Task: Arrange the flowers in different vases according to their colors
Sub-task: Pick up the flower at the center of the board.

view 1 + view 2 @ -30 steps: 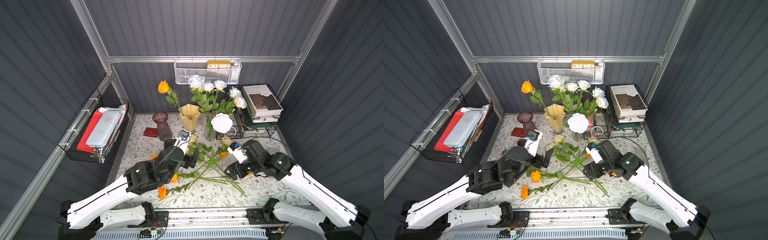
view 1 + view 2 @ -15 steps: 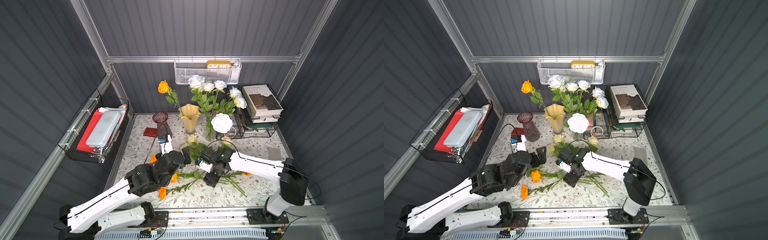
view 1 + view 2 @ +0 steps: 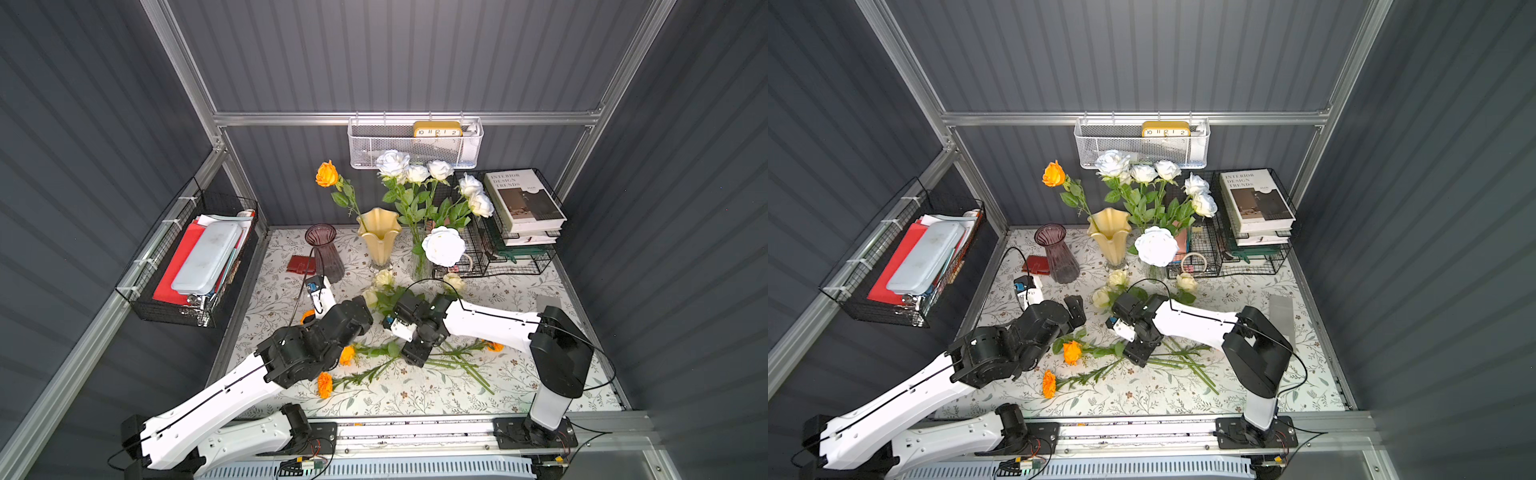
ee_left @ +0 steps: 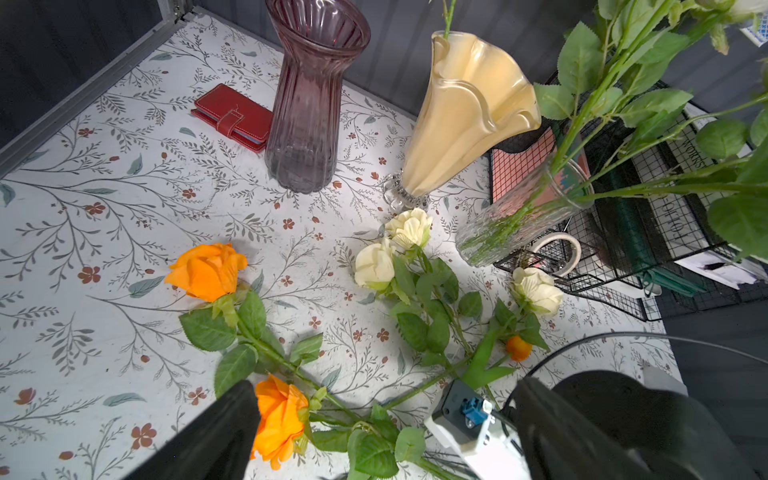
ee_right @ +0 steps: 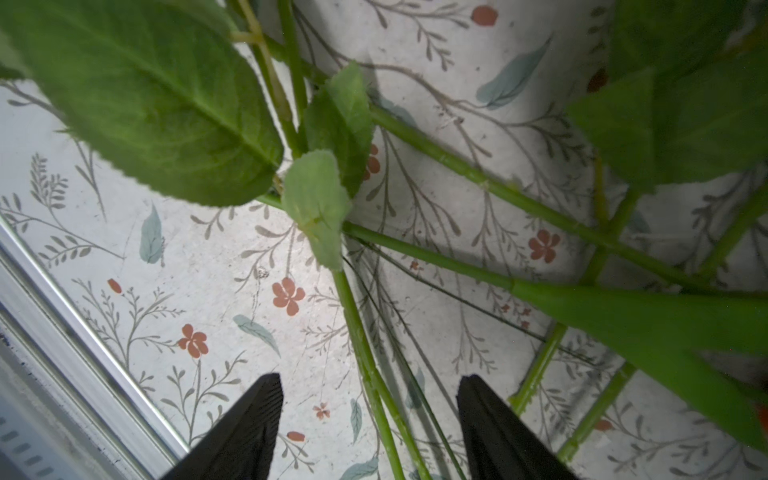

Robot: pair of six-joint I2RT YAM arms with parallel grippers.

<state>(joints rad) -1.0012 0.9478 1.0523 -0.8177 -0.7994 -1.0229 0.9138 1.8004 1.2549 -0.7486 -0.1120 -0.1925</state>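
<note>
Several white roses (image 3: 415, 172) stand in the clear glass vase (image 3: 419, 262), and one orange rose (image 3: 327, 173) in the cream-yellow vase (image 3: 379, 237). The purple vase (image 3: 324, 249) holds nothing. Cream roses (image 3: 383, 277), orange roses (image 3: 347, 354) and a marigold (image 3: 325, 384) lie on the cloth with crossed stems. My right gripper (image 3: 415, 353) points down at those stems, open; a green stem (image 5: 361, 332) runs between its fingers (image 5: 249, 419) untouched. My left gripper (image 4: 386, 415) hovers wide open over an orange rose (image 4: 278, 419), which is beside one finger.
A red wallet (image 3: 301, 264) lies left of the purple vase. A black wire rack with books (image 3: 519, 232) fills the back right. A white mesh basket with a clock (image 3: 415, 145) hangs on the back wall, a black wire basket (image 3: 195, 257) on the left wall.
My right arm has swung left from the table's right side and come down over the crossed stems, its jaws narrowing. My left gripper has drawn back leftward from the vases.
</note>
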